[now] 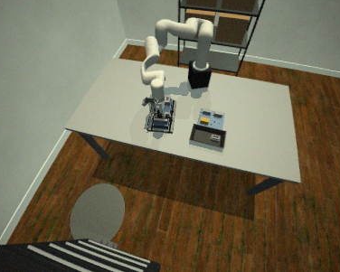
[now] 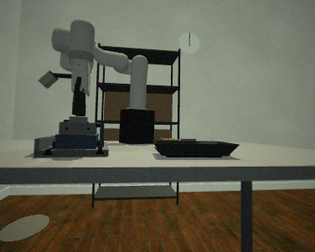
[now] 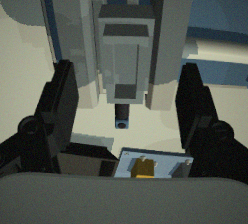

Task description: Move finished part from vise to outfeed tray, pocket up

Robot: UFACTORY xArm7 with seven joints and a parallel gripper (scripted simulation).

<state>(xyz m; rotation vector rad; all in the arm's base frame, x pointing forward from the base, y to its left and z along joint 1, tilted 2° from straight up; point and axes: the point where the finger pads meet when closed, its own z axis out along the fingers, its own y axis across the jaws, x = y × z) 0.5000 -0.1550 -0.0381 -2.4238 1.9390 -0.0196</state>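
Grey part (image 3: 125, 53) prob. below open jaws.

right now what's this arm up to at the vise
The white robot arm hangs its black claw open just above the blue-and-grey vise on the white table. The grey finished part sits between the vise jaws, not yet gripped. The dark outfeed tray waits to the side; one finished part already lies in it.

One arm (image 1: 178, 31), one vise (image 1: 160, 118), one tray (image 1: 196, 138), one table (image 1: 259, 117), one shelf rack (image 1: 251, 26)
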